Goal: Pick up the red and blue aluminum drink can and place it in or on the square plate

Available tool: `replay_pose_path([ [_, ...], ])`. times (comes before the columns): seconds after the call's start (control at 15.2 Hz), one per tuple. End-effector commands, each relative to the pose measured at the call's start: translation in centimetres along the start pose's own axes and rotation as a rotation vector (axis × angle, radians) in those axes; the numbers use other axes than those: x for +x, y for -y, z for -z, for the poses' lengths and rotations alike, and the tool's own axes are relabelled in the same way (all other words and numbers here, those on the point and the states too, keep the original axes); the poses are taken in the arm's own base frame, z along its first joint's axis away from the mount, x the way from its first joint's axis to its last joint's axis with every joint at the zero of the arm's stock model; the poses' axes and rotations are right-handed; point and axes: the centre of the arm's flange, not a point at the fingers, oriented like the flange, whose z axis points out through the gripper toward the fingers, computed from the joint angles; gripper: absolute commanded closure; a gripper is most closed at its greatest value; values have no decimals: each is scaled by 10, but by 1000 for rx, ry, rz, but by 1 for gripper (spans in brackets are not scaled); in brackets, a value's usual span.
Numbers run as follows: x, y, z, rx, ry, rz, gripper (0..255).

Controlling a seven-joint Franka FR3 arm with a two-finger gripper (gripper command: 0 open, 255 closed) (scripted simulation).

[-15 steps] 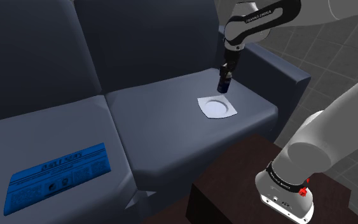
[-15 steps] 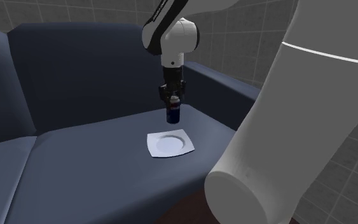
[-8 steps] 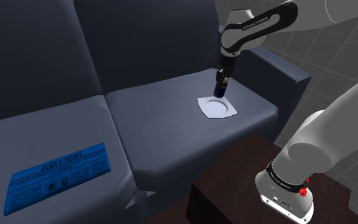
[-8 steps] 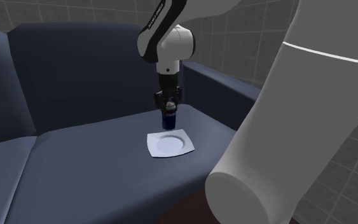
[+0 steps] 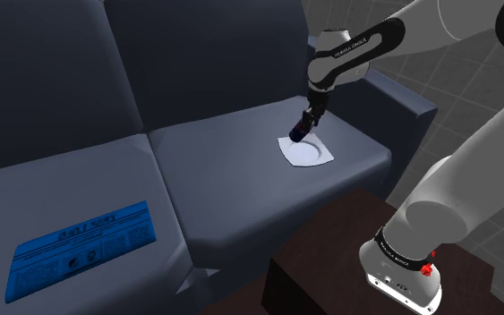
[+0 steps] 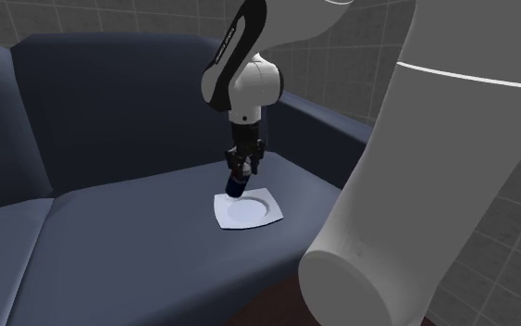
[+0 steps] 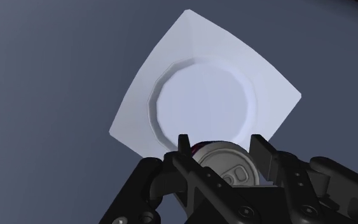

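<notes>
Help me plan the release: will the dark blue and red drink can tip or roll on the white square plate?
The dark blue and red drink can, clasped tilted in the black gripper, looks tall and narrow, so it may topple. Its round side would then likely roll; the white square plate looks shallow.

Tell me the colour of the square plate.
Plain white, no pattern. The square plate shows best in the wrist view, on the dark blue sofa cushion.
</notes>
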Motion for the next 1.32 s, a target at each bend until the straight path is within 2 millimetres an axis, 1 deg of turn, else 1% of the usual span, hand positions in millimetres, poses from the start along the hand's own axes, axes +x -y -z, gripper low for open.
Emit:
replay_pose_path([
  [0.0,0,0,-12,0,-1,0,255],
  [0.2,0,0,-29,0,-1,0,255],
  [0.66,0,0,-29,0,-1,0,255],
  [0.73,0,0,-29,0,-1,0,0],
  [1.06,0,0,-29,0,-1,0,0],
  [1.25,0,0,11,0,-1,0,0],
])
